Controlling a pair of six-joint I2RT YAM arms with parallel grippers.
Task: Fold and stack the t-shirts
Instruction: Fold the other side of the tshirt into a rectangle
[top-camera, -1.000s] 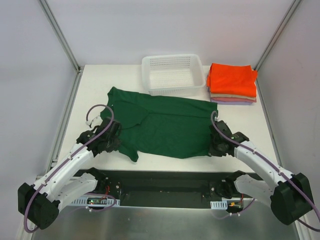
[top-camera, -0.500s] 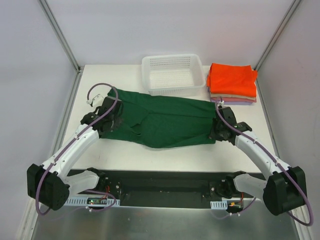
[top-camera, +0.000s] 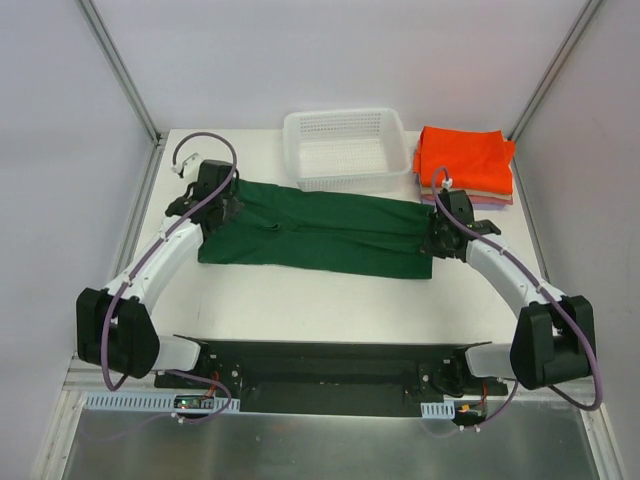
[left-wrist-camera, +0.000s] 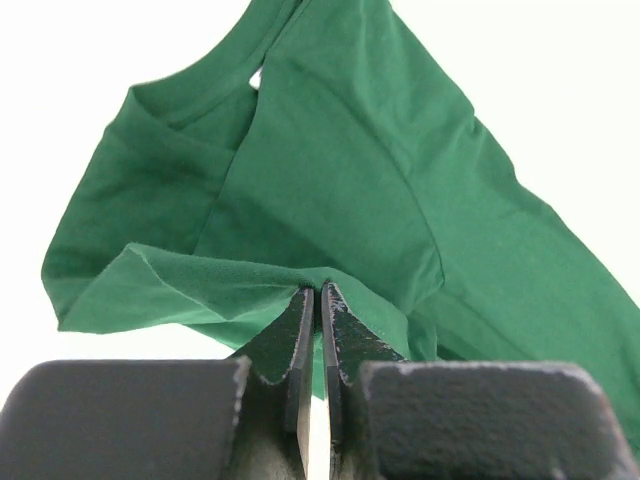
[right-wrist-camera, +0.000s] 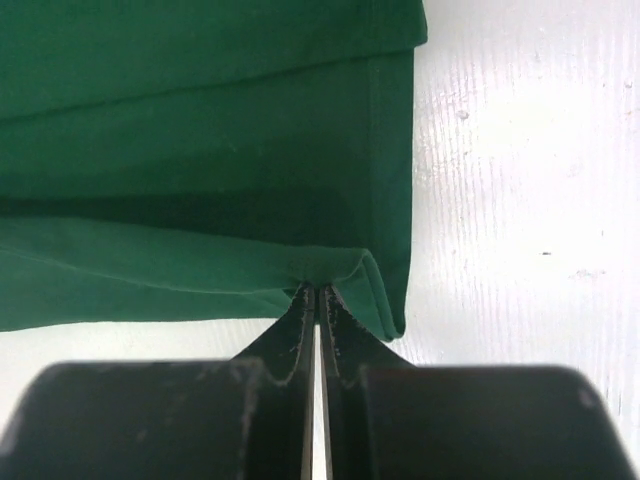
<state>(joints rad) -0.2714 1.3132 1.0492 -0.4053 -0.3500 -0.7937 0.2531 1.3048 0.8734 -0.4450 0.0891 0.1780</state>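
A dark green t-shirt (top-camera: 320, 232) lies stretched across the middle of the table as a long band, folded over lengthwise. My left gripper (top-camera: 222, 203) is shut on its left end, pinching a fold of green cloth (left-wrist-camera: 230, 290) near the collar and sleeve. At the band's right end my right gripper (top-camera: 440, 238) is shut on the hem corner (right-wrist-camera: 345, 265). A stack of folded t-shirts (top-camera: 464, 165) sits at the back right, bright orange on top with tan and lilac edges below.
A white plastic mesh basket (top-camera: 347, 149) stands at the back centre, just behind the green shirt. Metal frame posts rise at the table's back corners. A black base plate (top-camera: 320, 365) runs along the near edge.
Both grippers carried the shirt's near edge away from me, over the far part. The shirt went from a wide spread to a narrower band lying further back.
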